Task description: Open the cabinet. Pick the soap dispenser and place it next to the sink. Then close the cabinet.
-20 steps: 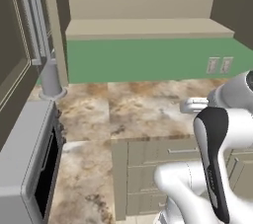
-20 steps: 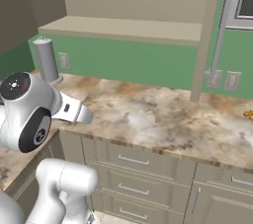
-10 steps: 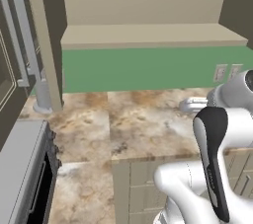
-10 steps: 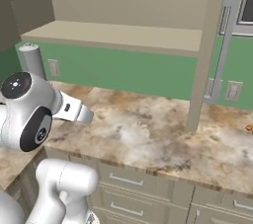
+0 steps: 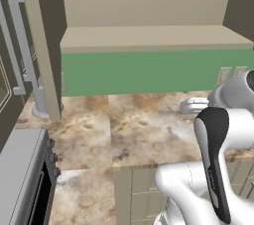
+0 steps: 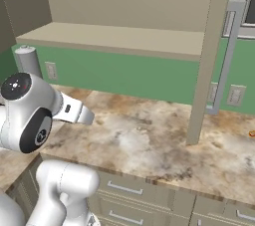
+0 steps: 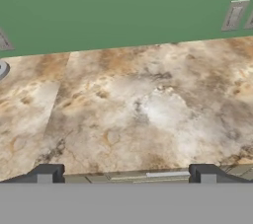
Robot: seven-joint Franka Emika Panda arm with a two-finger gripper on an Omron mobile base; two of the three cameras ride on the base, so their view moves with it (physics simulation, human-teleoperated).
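Observation:
The cabinet (image 5: 149, 38) hangs over the counter with both doors swung open, showing a bare beige shelf (image 6: 119, 38). Its left door (image 5: 39, 45) and right door (image 6: 211, 56) stand edge-on, the long silver bar handles (image 6: 226, 53) on their outer faces. The soap dispenser is out of view. My gripper (image 7: 126, 174) is open, nothing between its fingertips (image 7: 47, 173), and it looks down along the marbled counter towards the green wall. The sink is out of view.
A tall grey post with a flared base (image 5: 42, 101) stands on the counter (image 5: 139, 130) behind the left door, seen too as a post (image 6: 27, 60). Outlets (image 7: 233, 15) dot the green wall. A grey appliance (image 5: 20, 179) sits low left; drawers (image 6: 149, 195) run under the counter.
The whole picture has shifted and grown: the base has driven closer to the cabinet, so its open doors now stand at either side. The gripper stays open.

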